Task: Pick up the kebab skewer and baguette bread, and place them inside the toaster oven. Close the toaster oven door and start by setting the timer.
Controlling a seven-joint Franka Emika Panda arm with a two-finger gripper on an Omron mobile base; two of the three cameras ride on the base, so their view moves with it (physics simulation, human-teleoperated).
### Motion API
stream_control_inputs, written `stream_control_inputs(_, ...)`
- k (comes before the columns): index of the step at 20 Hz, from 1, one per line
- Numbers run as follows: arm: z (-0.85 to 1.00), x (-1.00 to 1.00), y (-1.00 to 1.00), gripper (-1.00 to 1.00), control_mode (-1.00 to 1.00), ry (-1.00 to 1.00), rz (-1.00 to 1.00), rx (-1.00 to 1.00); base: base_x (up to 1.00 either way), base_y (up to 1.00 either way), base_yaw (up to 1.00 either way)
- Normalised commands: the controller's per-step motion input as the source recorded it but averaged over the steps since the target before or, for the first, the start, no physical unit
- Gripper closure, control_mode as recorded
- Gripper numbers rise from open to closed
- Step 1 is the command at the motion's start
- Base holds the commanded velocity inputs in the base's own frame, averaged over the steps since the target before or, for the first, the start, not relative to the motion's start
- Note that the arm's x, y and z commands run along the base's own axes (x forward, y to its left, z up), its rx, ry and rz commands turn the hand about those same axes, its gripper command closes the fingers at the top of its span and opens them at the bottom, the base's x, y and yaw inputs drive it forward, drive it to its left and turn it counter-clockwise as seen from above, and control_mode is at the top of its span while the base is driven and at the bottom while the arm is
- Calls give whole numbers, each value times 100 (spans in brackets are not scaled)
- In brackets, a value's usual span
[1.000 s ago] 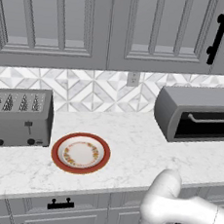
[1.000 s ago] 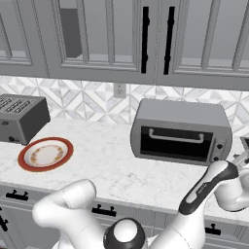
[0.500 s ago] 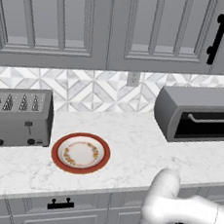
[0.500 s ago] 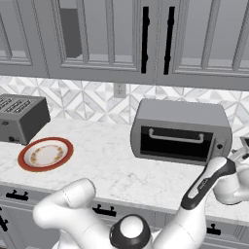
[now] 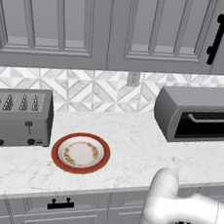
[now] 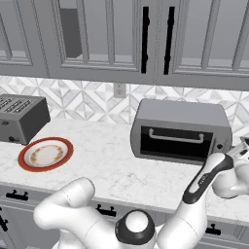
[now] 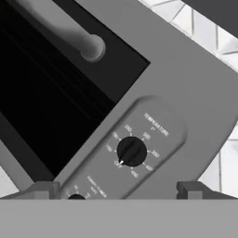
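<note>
The grey toaster oven (image 6: 180,113) stands on the counter at the right, also seen from the left side (image 5: 196,101). Its dark glass toaster oven door (image 6: 170,144) is shut, with the silver bar handle (image 7: 65,29) across it. My gripper (image 6: 241,147) hovers just in front of the oven's right-hand control panel. In the hand view the gripper (image 7: 118,190) is open, its fingertips (image 7: 44,189) wide apart with nothing between them. A black temperature knob (image 7: 131,151) is straight ahead, and a second knob (image 7: 76,197) peeks in at the bottom. The kebab skewer and baguette bread are out of view.
A red-rimmed plate (image 5: 80,153) lies bare on the marble counter (image 5: 130,145), left of the oven. A slotted silver toaster (image 5: 18,116) stands at the far left. Grey wall cabinets (image 6: 121,34) hang above, and drawers run below the counter's front edge.
The forearm has crept slightly upward toward the oven's right end. The jaws stay equally wide and nothing else has moved.
</note>
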Motion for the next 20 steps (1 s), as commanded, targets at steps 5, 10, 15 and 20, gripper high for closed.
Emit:
stream_control_inputs(5,-1,-8,0,-100,-100,-4,0,3,0,0,0)
stream_control_inputs(10,-29,1,2,-100,-100,0,0,1,0,0,0)
stream_control_inputs(15,-50,0,9,-100,-100,0,-1,3,0,0,0)
stream_control_inputs(20,-16,0,1,-100,-100,-1,-2,3,0,0,0)
